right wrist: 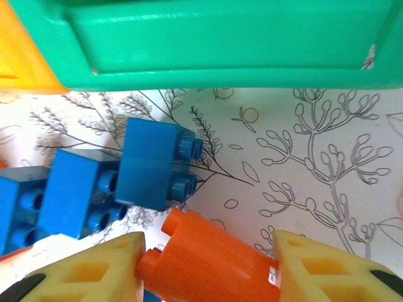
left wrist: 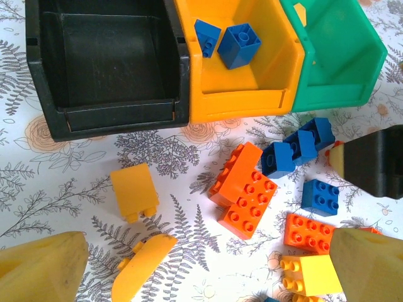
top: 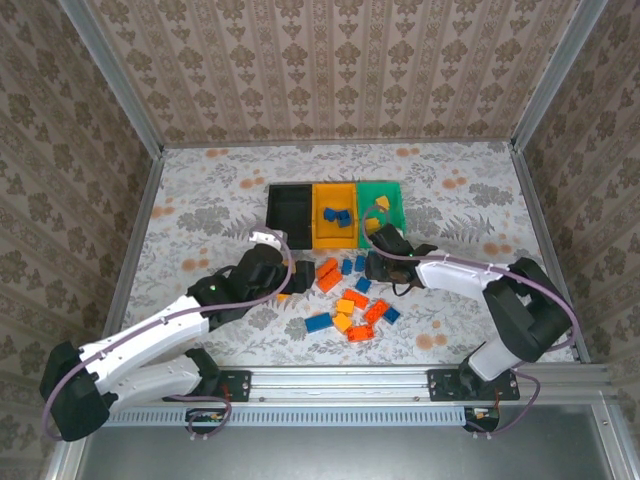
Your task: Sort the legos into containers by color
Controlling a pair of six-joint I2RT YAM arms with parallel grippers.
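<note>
Near green bin's (right wrist: 220, 38) edge, right hand (right wrist: 206, 253) seemingly pinches orange brick (right wrist: 211, 267); left hand (left wrist: 208, 255) gapes.

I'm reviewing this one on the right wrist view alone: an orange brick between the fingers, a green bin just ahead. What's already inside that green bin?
Observer: The left wrist view shows a yellow brick inside the green bin.
Operator: Where might the orange brick in the right gripper go, then? What's in the next bin?
Observer: The yellow-orange bin beside it holds two blue bricks.
Operator: And the other arm?
Observer: The left gripper hovers open over the loose bricks in front of the black bin.
</note>
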